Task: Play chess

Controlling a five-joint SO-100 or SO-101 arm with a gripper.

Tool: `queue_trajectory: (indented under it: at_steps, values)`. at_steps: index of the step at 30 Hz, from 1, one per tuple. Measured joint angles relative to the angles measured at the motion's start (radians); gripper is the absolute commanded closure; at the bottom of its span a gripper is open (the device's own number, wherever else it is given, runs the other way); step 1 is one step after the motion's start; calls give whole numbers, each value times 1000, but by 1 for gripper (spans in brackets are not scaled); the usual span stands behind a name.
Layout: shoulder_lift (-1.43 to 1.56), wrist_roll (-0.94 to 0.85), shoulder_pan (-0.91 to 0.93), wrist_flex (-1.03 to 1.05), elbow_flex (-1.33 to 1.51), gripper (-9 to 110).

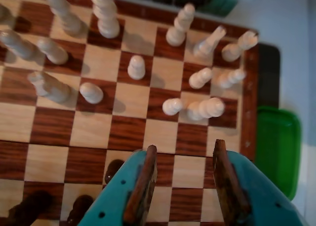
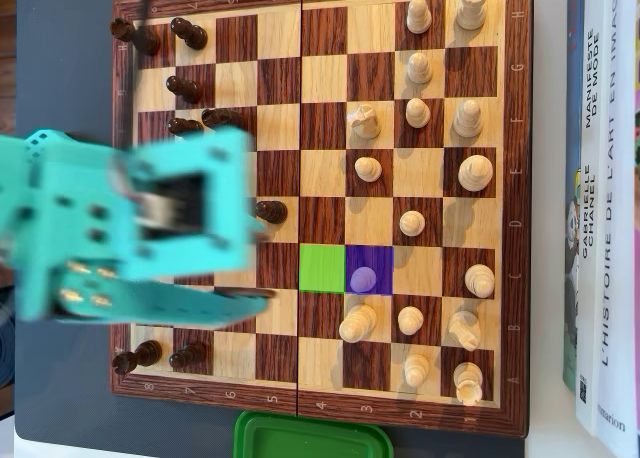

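**Pincer open over mid-board, nothing held**

Chessboard [image 2: 322, 98] sits flat on the dark surface [image 2: 60, 418], filling most of the overhead view. Books [image 2: 600, 228] stacked along its right edge, green lid [image 2: 310, 440] at the bottom edge.

Teal arm [image 2: 130, 233] hangs over the left half of the board in the overhead view, above the dark pieces [image 2: 185, 33]. Pincer [image 1: 183, 186] is spread wide in the wrist view, empty, aimed at bare middle squares.

Overhead view has two marked squares: green square [image 2: 322, 268] is empty, purple square [image 2: 369, 269] holds a light pawn [image 2: 363, 277]. My read: that pawn is the piece to move, one square over to green.

Handling guess: small turned wood, light, rigid, smooth, so likely to slip or tip. Grip low on the round head or neck, jaws straddling it, straight down. Neighbouring light pieces [image 2: 410, 321] are close; a wide approach could knock them.
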Motion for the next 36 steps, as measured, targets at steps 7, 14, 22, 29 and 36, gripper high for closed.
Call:
queue_trajectory:
  at_steps: [7,14,22,29,36]
  values:
    - [-209,0,20,187,-173,85]
    - [-308,0,25,245,-287,85]
    - [-440,0,25,245,-350,85]
    - [-551,0,25,245,-430,85]
    - [-632,0,25,245,-479,92]
